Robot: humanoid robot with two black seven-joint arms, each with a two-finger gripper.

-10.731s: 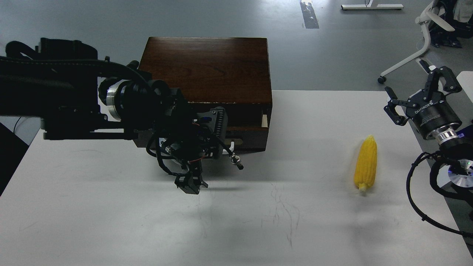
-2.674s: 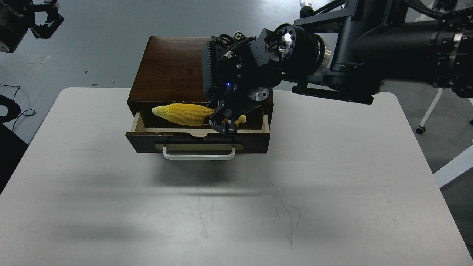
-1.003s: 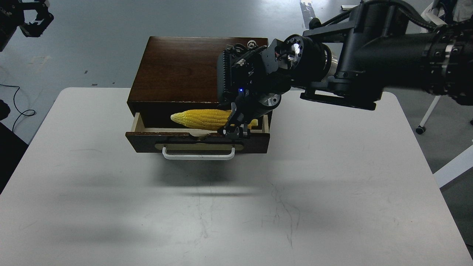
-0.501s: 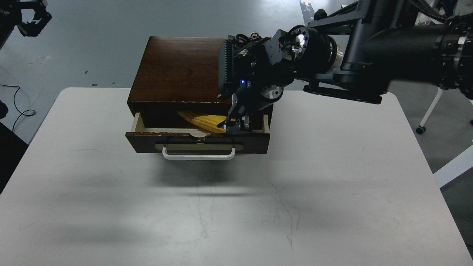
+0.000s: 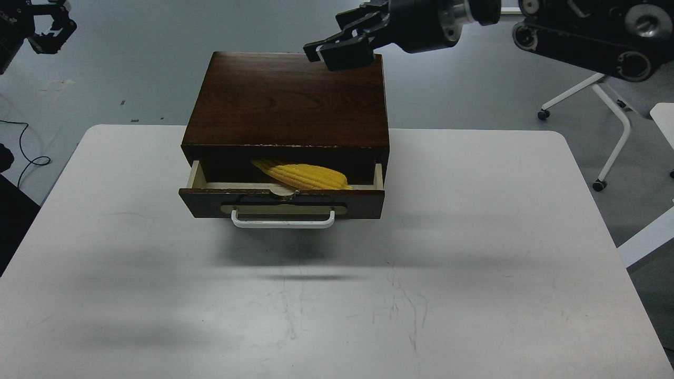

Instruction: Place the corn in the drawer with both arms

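The yellow corn (image 5: 303, 176) lies inside the open drawer (image 5: 281, 201) of the dark brown wooden box (image 5: 287, 100), its tapered end pointing left and partly under the box top. The drawer's white bar handle (image 5: 283, 221) faces me. My right gripper (image 5: 337, 45) is open and empty, raised above the box's back right corner. My left gripper (image 5: 48, 25) is at the top left corner, off the table, open and empty.
The white table (image 5: 337, 295) carries the box at its far middle. A white office chair base (image 5: 595, 105) stands on the floor at the right. A black cable (image 5: 21, 152) lies on the floor at the left.
My right gripper has let go of the corn and risen up and back from the drawer to above the box. The corn rests in the drawer. The left gripper has risen and moved away to the left.
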